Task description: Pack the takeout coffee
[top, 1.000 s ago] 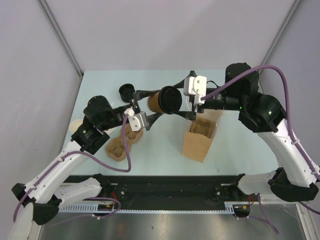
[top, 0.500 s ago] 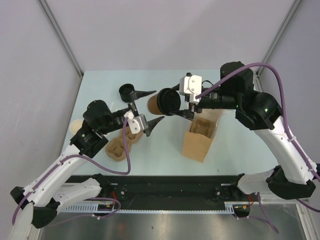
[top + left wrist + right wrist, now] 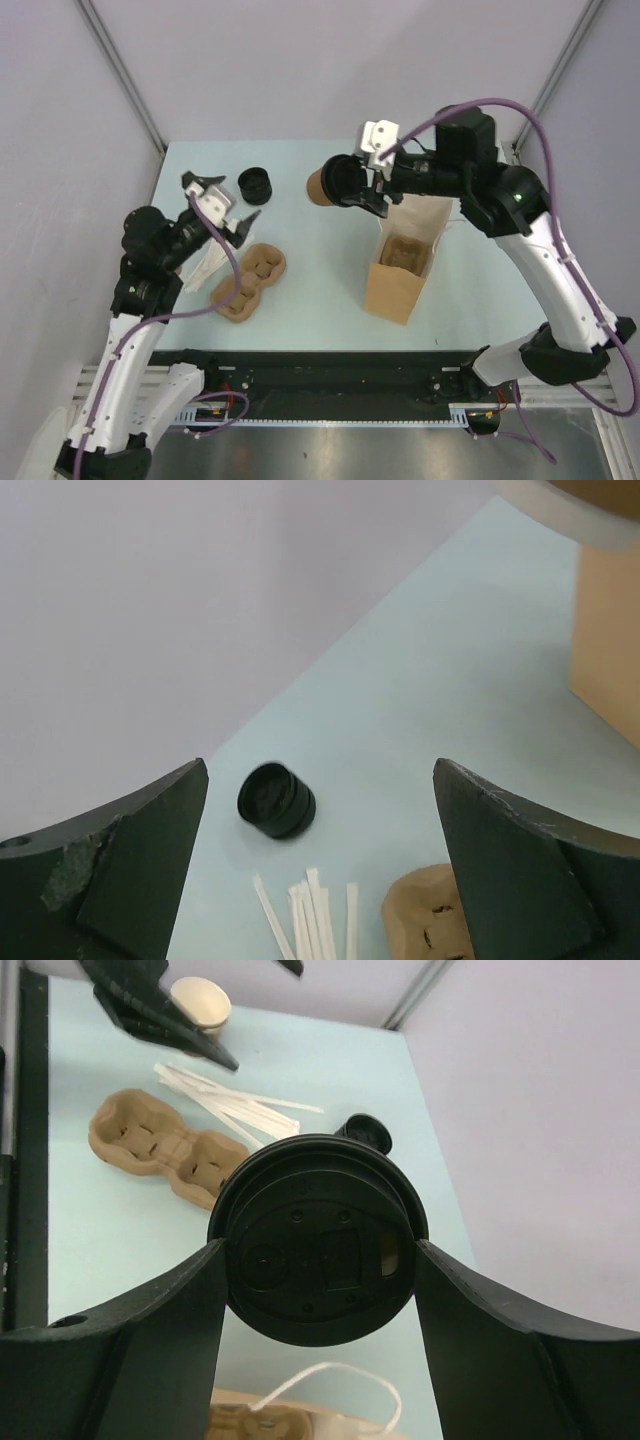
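Your takeout coffee hangs above the tabletop on its side, long axis roughly level, lid toward the wrist. The right gripper has its jaws clamped on the lid end. The paper bag opens just rightward and nearer; tip the cup upright over it. The left gripper is spread wide, empty and well apart.
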